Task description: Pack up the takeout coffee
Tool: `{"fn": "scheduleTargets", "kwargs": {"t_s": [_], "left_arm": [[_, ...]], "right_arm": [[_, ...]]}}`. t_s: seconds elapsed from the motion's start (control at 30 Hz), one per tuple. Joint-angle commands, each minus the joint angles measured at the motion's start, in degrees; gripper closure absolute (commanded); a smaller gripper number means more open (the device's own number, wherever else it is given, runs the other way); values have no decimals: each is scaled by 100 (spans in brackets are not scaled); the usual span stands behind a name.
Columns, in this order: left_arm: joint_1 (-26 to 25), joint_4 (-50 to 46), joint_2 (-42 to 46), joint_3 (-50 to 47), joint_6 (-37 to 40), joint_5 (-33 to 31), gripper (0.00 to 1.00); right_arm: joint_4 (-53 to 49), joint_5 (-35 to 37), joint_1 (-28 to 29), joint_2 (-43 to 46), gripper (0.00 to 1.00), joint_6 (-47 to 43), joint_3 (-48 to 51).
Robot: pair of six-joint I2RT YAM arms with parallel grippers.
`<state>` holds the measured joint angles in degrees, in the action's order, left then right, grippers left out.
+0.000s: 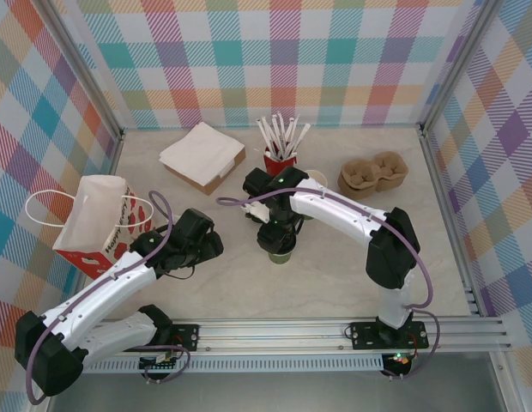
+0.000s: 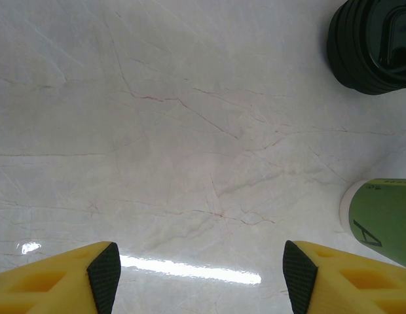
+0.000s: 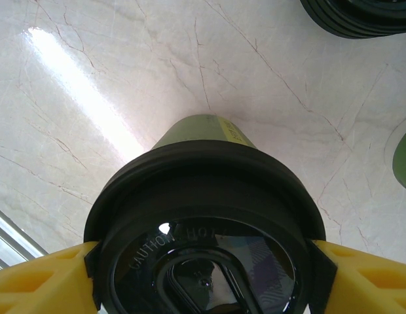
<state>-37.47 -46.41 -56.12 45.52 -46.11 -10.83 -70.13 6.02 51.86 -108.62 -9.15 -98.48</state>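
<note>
The right tool (image 3: 203,278) is clenched on the black lid (image 3: 203,190) of a green coffee cup (image 3: 202,134), which is stood upright on the worktop (image 3: 92,98) near its middle. The left tool (image 2: 202,275) is held released over the worktop; the same green cup (image 2: 380,222) is seen near it.

top: fixed high behind me, looks down over the whole bench (image 1: 249,287) | left wrist: close above bench, facing down | right wrist: closest, down onto lidded cup (image 3: 203,196), shared with top
</note>
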Motion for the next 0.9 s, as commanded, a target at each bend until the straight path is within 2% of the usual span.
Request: {"fn": "scheduleTargets", "kwargs": {"t_s": [0.0,0.63,0.87], "left_arm": [[-41,-43,46,-65,-78,-68,31],[-39,4,51,-51,-101,2,30],[-42,237,61,42,-55,343,29]], "right_arm": [[-132,-34,49,-81,22,87,-44],[-135,-42,44,211,14,210,-31],[40,125,17,635,7,308,-10]]}}
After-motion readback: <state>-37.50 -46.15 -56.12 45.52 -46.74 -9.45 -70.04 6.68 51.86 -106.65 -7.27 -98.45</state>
